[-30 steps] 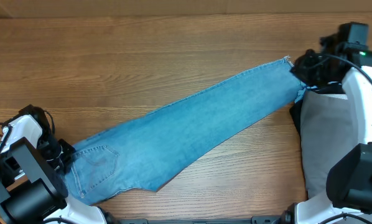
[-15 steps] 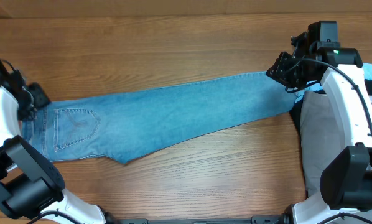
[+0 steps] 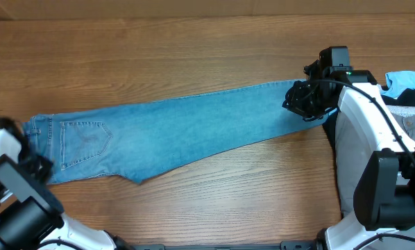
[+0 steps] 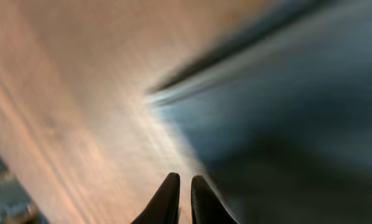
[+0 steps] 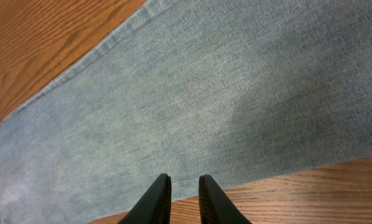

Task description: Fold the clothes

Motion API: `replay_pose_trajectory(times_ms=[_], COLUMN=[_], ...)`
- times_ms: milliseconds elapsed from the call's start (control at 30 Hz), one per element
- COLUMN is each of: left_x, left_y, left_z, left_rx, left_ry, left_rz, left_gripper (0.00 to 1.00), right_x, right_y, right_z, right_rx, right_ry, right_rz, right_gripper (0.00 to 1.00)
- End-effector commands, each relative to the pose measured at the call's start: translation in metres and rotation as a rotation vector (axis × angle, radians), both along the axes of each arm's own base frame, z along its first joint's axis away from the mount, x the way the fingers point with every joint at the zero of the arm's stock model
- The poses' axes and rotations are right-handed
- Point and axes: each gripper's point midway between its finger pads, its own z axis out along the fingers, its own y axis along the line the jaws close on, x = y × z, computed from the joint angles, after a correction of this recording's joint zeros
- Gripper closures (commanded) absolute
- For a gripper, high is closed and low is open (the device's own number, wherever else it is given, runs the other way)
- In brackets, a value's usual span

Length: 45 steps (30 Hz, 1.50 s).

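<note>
jeans (image 3: pixel 180 135) lie flat across the counter (image 3: pixel 193 48). left end effector (image 4: pixel 185 177) and right end effector (image 5: pixel 185 178) both pressed nearly together, pinching nothing, so i'd spread them before grabbing each end

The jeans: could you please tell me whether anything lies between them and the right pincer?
Nothing visible does. The right pincer hangs directly over the jeans at their right end, with only bare denim below its tips. The grey garment lies further right, off the denim.
</note>
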Motion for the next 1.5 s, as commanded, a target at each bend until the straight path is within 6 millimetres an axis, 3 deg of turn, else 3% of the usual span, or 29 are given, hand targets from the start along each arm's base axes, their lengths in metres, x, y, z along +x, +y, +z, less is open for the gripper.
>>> replay_pose_trajectory(times_ms=[0, 100, 167, 267, 433, 500, 667, 833, 933, 1133, 1300, 1467], left_x=[-0.018, 0.011, 0.040, 0.064, 0.116, 0.130, 0.140, 0.157, 0.142, 0.084, 0.042, 0.027], left_y=[0.010, 0.010, 0.010, 0.009, -0.019, -0.032, -0.043, -0.043, -0.032, 0.002, 0.027, 0.041], left_z=[-0.003, 0.008, 0.032, 0.067, 0.127, 0.140, 0.128, 0.085, 0.060, 0.013, -0.002, -0.002], left_rx=[0.018, -0.070, -0.112, -0.111, -0.166, -0.165, -0.108, -0.088, -0.069, 0.004, 0.020, -0.004], left_ry=[-0.011, -0.135, -0.231, -0.316, -0.570, -0.620, -0.514, -0.484, -0.390, -0.142, -0.064, -0.111], left_rz=[0.133, 0.076, 0.005, -0.070, -0.265, -0.353, -0.463, -0.499, -0.438, -0.245, -0.089, 0.006], left_gripper=[0.89, 0.93, 0.93, 0.90, 0.78, 0.73, 0.71, 0.62, 0.67, 0.80, 0.80, 0.75], right_x=[0.001, 0.007, 0.008, 0.006, -0.006, -0.009, -0.016, -0.027, -0.031, -0.033, -0.036, -0.036], right_y=[0.002, 0.005, 0.014, 0.028, 0.051, 0.059, 0.067, 0.060, 0.058, 0.055, 0.055, 0.056], right_z=[0.000, 0.002, 0.002, -0.001, -0.029, -0.043, -0.073, -0.102, -0.113, -0.116, -0.117, -0.117], right_rx=[0.006, 0.010, 0.012, 0.014, 0.027, 0.044, 0.077, 0.085, 0.090, 0.112, 0.110, 0.117], right_ry=[-0.007, -0.037, -0.048, -0.049, -0.002, 0.002, 0.010, 0.085, 0.125, 0.164, 0.180, 0.183], right_rz=[0.003, 0.011, 0.035, 0.069, 0.020, -0.011, -0.079, -0.177, -0.206, -0.265, -0.272, -0.270], right_gripper=[0.80, 0.75, 0.78, 0.83, 0.85, 0.85, 0.85, 0.81, 0.83, 0.84, 0.83, 0.83])
